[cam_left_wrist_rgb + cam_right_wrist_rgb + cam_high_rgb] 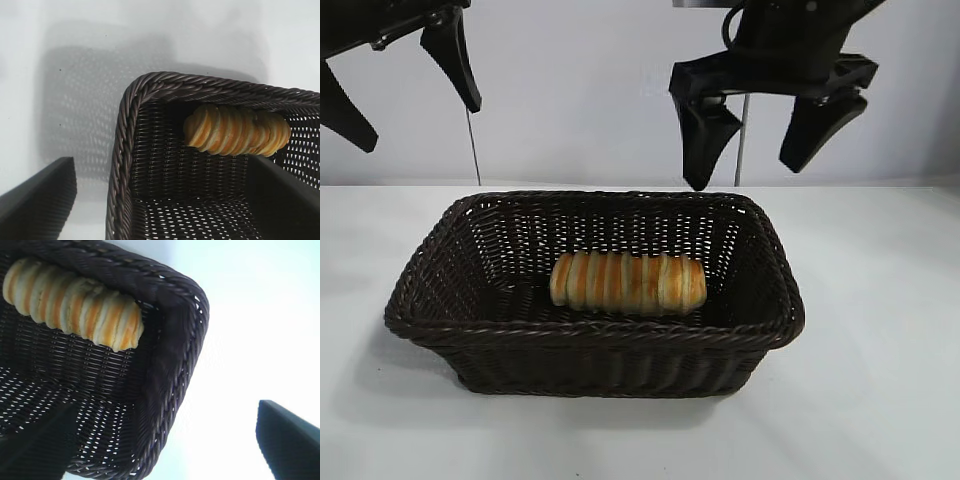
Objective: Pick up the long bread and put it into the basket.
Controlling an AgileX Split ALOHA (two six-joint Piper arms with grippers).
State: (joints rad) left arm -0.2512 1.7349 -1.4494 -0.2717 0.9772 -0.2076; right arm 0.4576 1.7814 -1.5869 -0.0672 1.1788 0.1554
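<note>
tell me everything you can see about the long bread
The long bread is an oblong golden-tan roll with orange-brown crosswise stripes and a ridged crust, rounded at both ends and whole. It lies on its side on the floor of the dark brown woven basket, lengthwise along the basket, roughly in the middle. Only the basket's weave touches it; both grippers hang open above, clear of it.

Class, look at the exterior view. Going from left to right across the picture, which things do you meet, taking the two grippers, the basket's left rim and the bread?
left gripper, open, raised above the table → basket left rim → long bread lying inside the basket → right gripper, open, raised above the basket's far edge.
</note>
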